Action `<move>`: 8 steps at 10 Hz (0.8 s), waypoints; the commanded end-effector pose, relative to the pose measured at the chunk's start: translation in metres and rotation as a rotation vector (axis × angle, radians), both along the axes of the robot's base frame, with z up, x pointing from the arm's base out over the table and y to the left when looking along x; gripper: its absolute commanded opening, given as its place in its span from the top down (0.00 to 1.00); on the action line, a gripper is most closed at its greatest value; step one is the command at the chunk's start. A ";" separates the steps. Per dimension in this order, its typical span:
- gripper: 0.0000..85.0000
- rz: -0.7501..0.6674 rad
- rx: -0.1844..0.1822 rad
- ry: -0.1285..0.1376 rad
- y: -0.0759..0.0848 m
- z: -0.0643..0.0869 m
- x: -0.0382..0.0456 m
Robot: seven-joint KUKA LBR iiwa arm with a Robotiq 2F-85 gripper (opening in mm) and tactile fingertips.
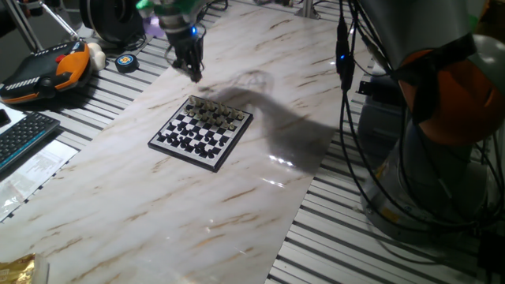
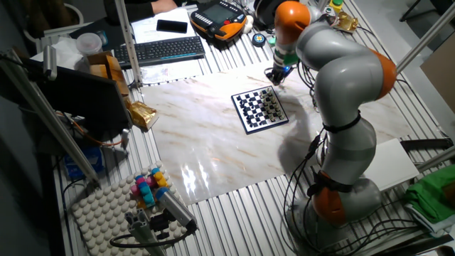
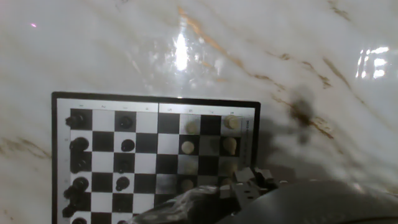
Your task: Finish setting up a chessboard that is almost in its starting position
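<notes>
- Chessboard (image 1: pixel 202 132) is lying flat on the pale marbled counter (image 1: pixel 142 213), and you are seeing it near the middle of that slab in both fixed views, turned at a slant to the slab's edges.
- Your tool (image 1: pixel 189 65) is hanging just past the board's far corner in one fixed view, pointing down at the counter and apart from the board.
- You are not getting a clear look at its fingertips in any view, so I cannot tell whether they are apart or together, or whether anything is between them.
- In the other fixed view the tool (image 2: pixel 276 73) is sitting just beside the board's edge (image 2: pixel 259 109), with the grey and orange arm (image 2: pixel 341 78) arching over from the right.
- In the hand view you are looking down on one part of the board (image 3: pixel 155 155): dark pieces (image 3: pixel 78 149) are standing in the first and third columns from the left and pale pieces (image 3: pixel 230 146) are standing toward the right, with bare squares between them.
- A dark blurred part of the hand is covering the lower right of that view, so the board's lower rows are hidden from you.
- A black keyboard (image 1: pixel 20 136) is resting at the left edge, well apart from the board, and an orange and black pendant (image 1: pixel 47 69) is lying beyond it.
</notes>
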State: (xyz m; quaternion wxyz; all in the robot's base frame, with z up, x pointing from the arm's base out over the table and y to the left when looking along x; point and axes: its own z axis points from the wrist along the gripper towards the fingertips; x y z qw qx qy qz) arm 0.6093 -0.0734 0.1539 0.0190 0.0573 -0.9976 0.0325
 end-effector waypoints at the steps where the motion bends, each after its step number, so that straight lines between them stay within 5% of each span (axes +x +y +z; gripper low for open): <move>1: 0.99 0.006 0.008 0.002 -0.003 0.013 0.0012; 5: 0.99 0.025 0.039 0.006 -0.012 0.042 0.0023; 8: 0.99 0.030 0.048 0.008 -0.010 0.046 0.0018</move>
